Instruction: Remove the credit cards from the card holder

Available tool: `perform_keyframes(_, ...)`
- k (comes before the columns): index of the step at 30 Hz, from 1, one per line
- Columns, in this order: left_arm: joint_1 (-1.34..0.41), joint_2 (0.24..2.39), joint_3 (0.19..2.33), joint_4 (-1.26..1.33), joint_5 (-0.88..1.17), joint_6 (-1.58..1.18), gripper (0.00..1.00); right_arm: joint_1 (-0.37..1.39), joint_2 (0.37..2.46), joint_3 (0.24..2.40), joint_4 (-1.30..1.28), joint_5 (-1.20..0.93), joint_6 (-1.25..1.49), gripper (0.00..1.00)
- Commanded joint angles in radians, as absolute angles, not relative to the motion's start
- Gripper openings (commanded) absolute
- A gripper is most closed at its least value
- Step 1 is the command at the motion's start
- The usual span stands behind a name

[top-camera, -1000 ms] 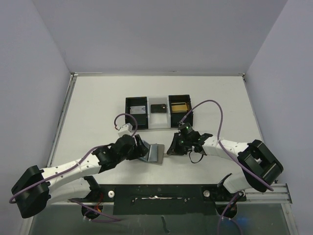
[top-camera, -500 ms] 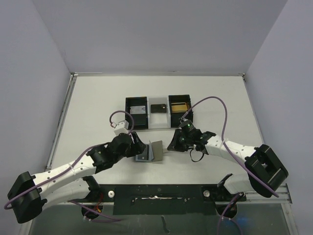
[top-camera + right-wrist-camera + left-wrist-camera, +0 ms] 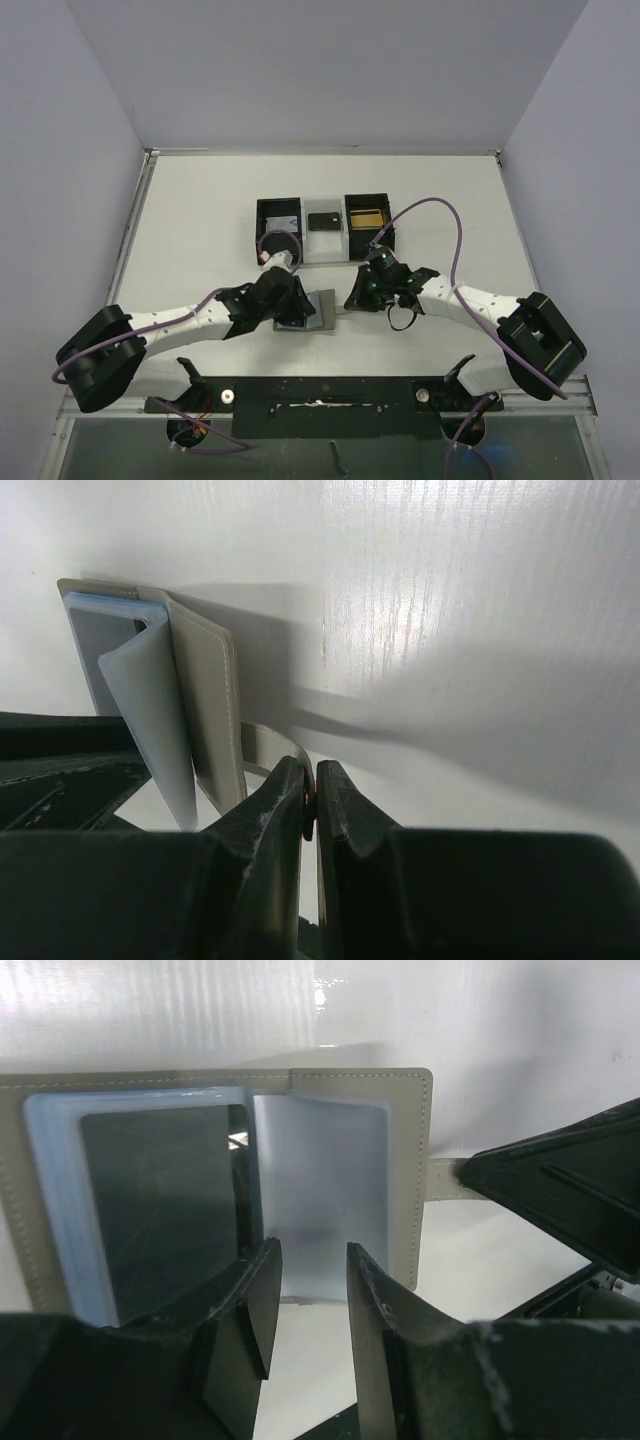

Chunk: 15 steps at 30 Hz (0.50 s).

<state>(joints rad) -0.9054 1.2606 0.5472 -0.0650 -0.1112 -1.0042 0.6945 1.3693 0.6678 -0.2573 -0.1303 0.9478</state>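
Small flat grey folding card holder point(image 3: 322, 312) lies open, just on near side of black three-compartment tray point(image 3: 262, 238). Right gripper point(image 3: 311, 780): fingers pressed together, pinching holder's grey strap point(image 3: 265, 745). Left gripper point(image 3: 313, 1260): jaws part spread at holder's near edge, nothing between them. We see thin flat dark-looking credit card point(image 3: 160, 1210) inside clear pocket. We judge extraction not yet done; pull-out left.
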Motion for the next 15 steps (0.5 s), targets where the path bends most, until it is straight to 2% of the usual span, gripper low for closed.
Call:
perform_keyframes(1,-0.893,1.339,0.615,0.110,0.007,-0.992,0.29,0.698,1.355,0.712,-0.252,-0.111,0.930,0.07)
perform_keyframes(7,-0.893,1.432,0.620,0.149,0.088,-0.990,0.24,0.692,1.298,0.726,-0.288,-0.062,0.937,0.12)
perform_keyframes(9,-0.893,1.445,0.599,0.168,0.103,-0.998,0.23,0.690,1.283,0.738,-0.311,-0.054,0.935,0.17)
perform_keyframes(12,-0.893,1.445,0.571,0.189,0.112,-1.012,0.22,0.690,1.257,0.770,-0.342,-0.060,0.910,0.33)
perform_keyframes(15,-0.893,1.431,0.546,0.200,0.109,-1.021,0.22,0.692,1.227,0.793,-0.302,-0.122,0.883,0.40)
